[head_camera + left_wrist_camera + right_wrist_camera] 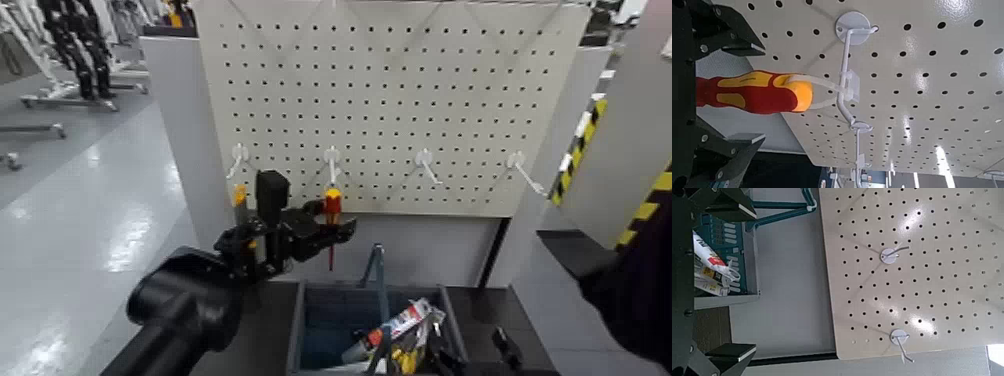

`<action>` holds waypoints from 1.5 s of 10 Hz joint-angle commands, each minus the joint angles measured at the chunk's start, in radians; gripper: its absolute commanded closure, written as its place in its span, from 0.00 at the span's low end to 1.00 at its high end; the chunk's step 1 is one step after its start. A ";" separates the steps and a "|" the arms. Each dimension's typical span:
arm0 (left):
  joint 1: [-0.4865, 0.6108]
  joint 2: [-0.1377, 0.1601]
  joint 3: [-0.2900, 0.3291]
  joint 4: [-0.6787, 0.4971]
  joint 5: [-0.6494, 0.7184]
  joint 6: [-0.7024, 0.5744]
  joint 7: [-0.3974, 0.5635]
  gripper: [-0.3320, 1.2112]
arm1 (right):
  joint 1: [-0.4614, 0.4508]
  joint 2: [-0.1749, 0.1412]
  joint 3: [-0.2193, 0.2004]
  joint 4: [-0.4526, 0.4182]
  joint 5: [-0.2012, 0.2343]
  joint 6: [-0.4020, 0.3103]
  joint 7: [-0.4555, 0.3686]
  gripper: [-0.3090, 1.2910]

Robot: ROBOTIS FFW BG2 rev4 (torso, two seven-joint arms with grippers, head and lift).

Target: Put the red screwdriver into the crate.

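Note:
The red screwdriver [332,207] hangs shaft-down from a white hook [333,160] on the pegboard. In the left wrist view its red and yellow handle [758,92] lies between my left gripper's [762,95] two black fingers [731,37], with a gap showing on each side. In the head view the left gripper [325,232] reaches up to the screwdriver from the left. The crate [300,320] stands on a dark surface below the board, its upright handle frame [378,268] near the middle. My right gripper [750,280] is open and holds nothing; it faces the board above the crate [719,301].
The white pegboard [420,90] carries several white hooks; an orange-handled tool [240,195] hangs on the leftmost one. Packaged items and tools [405,335] lie in the crate. A yellow-and-black striped post [580,150] stands at the right.

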State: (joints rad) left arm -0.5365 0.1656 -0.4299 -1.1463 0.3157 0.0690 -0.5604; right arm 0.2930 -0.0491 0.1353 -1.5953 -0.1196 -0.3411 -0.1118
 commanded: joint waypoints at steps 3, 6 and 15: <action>0.007 0.000 0.017 -0.001 0.000 -0.005 0.004 0.97 | 0.002 0.003 -0.003 0.000 0.000 -0.001 0.000 0.28; 0.016 0.000 0.020 -0.013 0.002 -0.008 -0.003 0.97 | 0.002 0.003 -0.003 0.002 0.000 0.001 0.000 0.28; 0.233 0.020 0.126 -0.420 0.003 0.189 0.007 0.97 | 0.003 0.005 -0.008 -0.002 0.000 0.008 0.000 0.28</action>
State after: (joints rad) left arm -0.3189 0.1839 -0.3116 -1.5351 0.3191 0.2345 -0.5539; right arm 0.2961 -0.0444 0.1271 -1.5966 -0.1197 -0.3331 -0.1119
